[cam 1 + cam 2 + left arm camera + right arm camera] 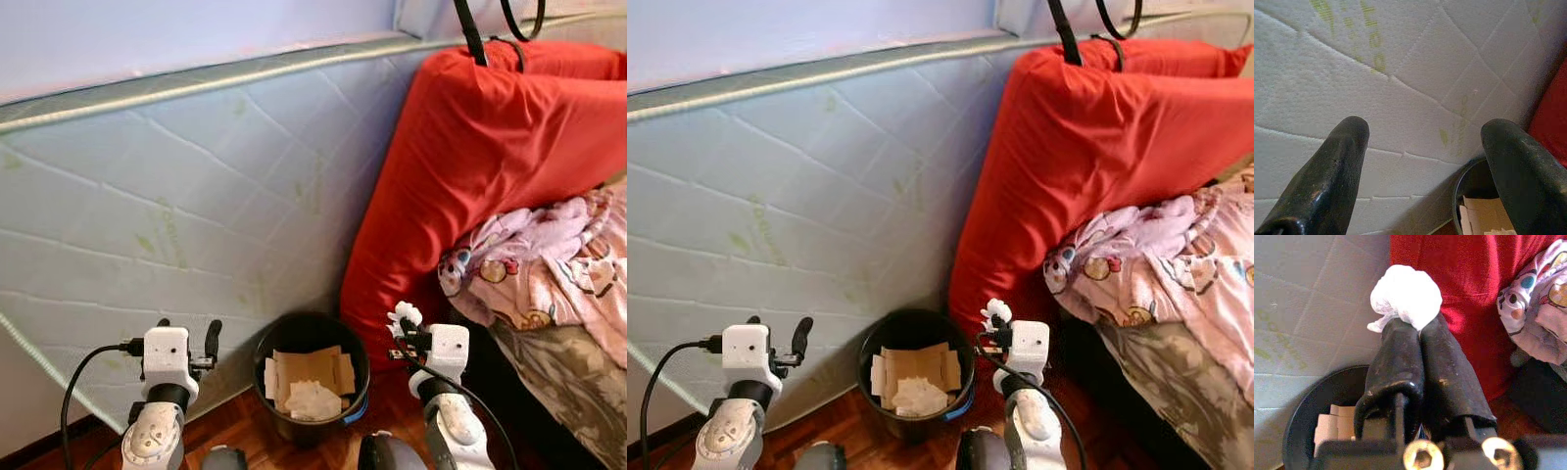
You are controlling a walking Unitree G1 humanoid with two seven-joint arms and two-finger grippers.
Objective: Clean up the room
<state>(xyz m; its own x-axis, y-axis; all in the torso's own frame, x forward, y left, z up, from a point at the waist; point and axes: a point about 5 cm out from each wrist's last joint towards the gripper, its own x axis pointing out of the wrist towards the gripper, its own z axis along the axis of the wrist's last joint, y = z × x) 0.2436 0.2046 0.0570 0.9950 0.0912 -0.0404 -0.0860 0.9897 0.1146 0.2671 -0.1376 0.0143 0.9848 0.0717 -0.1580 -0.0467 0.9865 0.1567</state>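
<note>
Bin at the foot of a leaning mattress, bed to the right.

The bin [312, 377] stands on the floor [245, 421] against the mattress [176, 215], with cardboard [309, 370] and paper [313, 399] inside. A cushion [470, 166] leans just right of the bin, touching the mattress. A blanket [549, 255] lies on the bed [563, 382] right of the cushion. The left gripper [186, 338] is left of the bin; the right gripper [407, 323], pinching a tissue [1405, 296], is at its right rim.

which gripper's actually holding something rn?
The right gripper: its fingers are shut on a crumpled white tissue, beside the black bin. The left gripper is open and holds nothing, facing the mattress.
</note>
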